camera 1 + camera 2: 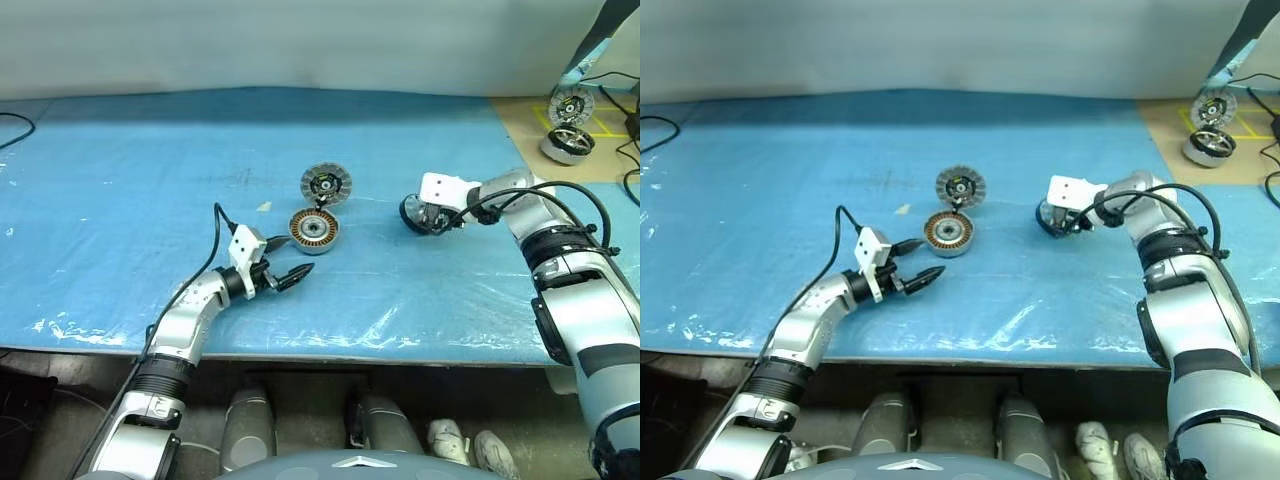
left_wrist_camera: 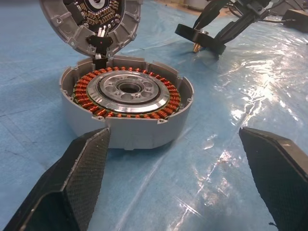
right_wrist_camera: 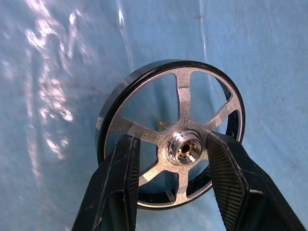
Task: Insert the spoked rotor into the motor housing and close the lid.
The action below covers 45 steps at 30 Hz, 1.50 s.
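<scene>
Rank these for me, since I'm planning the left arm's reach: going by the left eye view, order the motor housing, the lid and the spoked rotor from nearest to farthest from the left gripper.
1. Motor housing: just ahead of the left gripper, slightly to its right.
2. Lid: right behind the housing, tilted up.
3. Spoked rotor: far over on the right, at the right gripper.

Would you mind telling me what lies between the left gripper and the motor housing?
Nothing: the left wrist view shows bare blue sheet between the left gripper, fingers wide open, and the housing.
</scene>
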Tool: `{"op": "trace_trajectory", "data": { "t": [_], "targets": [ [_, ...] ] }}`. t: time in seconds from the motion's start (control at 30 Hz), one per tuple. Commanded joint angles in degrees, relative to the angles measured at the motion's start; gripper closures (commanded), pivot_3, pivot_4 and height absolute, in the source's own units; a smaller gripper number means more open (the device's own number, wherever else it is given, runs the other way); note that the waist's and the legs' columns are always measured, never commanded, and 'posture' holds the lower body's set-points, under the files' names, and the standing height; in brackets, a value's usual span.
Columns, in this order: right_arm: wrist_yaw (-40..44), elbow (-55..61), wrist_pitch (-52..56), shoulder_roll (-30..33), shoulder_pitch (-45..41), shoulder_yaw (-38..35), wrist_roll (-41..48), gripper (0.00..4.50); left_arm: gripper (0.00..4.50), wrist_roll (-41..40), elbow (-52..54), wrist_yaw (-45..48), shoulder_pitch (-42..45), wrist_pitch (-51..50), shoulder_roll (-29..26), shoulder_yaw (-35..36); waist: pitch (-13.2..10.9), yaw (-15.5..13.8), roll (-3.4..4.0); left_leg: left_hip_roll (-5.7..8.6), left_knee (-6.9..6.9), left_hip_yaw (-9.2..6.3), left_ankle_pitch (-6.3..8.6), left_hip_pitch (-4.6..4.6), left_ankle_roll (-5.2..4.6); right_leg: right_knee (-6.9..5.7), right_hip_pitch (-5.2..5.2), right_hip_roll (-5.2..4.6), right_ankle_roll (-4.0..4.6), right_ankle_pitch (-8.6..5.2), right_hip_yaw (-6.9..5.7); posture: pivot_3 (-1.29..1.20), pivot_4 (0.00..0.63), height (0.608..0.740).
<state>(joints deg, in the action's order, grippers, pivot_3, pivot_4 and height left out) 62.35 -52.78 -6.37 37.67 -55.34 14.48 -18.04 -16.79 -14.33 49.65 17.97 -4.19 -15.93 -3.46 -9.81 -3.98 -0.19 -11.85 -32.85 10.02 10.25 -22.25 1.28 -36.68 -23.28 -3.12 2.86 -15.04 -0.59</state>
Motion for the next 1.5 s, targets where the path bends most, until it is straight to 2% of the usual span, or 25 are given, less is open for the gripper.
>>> {"op": "trace_trajectory", "data": {
  "t": [0.03,0.27,0.43,0.53,0.77,1.13,1.5],
  "targets": [
    [3.2,12.1,6.6,0.4,4.4,-5.3,8.1,2.77,0.00,-1.5,2.6,0.0,0.9,0.3,-0.9,2.0,0.0,0.0,-0.02,0.00,0.01,0.00,0.00,0.00,0.00,0.00,-0.01,0.00,-0.01,0.00,0.01,0.00,0.150,0.740],
    [1.8,45.1,28.9,-2.4,20.1,-11.4,20.7,2.77,0.00,-2.8,4.9,1.9,1.2,-1.2,-2.4,2.2,-0.1,-0.1,-0.09,0.01,0.15,-0.01,0.00,0.02,0.00,0.04,-0.03,0.02,-0.05,0.02,0.00,0.00,0.150,0.740],
    [-3.1,55.2,39.4,-7.7,22.6,-12.5,27.3,2.77,0.00,-2.8,2.7,4.3,1.7,-0.7,-4.3,2.6,-0.1,0.0,-0.07,0.02,0.21,-0.01,0.02,0.12,0.07,0.08,-0.03,0.02,-0.04,0.00,0.04,0.00,0.150,0.740],
    [-6.6,56.1,42.5,-11.2,21.1,-12.3,29.5,2.77,0.00,-2.7,0.8,4.8,2.5,0.1,-5.0,3.2,-0.1,-0.1,-0.06,0.05,0.22,0.00,0.09,0.16,0.21,0.08,-0.02,0.01,-0.05,0.00,0.10,0.00,0.150,0.740],
    [-9.3,52.3,41.2,-13.9,18.0,-9.4,29.4,2.77,0.00,-2.5,-0.2,4.6,2.7,1.2,-5.5,3.6,-0.1,-0.1,-0.07,0.12,0.38,0.00,-0.04,0.13,0.46,0.30,0.00,-0.02,-0.08,0.01,0.14,0.00,0.150,0.740],
    [-9.8,43.3,32.6,-14.8,13.5,-2.1,24.3,2.77,0.00,-2.5,0.8,3.5,2.2,1.4,-5.0,3.6,-0.1,0.0,-0.08,0.10,0.54,0.01,-0.05,0.14,0.49,0.29,-0.01,0.00,-0.31,0.15,0.06,0.00,0.150,0.740],
    [-9.6,39.3,28.7,-15.8,11.3,0.2,22.4,2.77,0.00,-2.4,1.9,2.8,1.7,0.8,-4.6,3.1,-0.1,0.0,-0.10,0.10,0.47,0.01,-0.05,0.15,0.49,0.23,0.00,-0.01,-0.31,0.15,0.06,0.00,0.150,0.740]
  ]
}}
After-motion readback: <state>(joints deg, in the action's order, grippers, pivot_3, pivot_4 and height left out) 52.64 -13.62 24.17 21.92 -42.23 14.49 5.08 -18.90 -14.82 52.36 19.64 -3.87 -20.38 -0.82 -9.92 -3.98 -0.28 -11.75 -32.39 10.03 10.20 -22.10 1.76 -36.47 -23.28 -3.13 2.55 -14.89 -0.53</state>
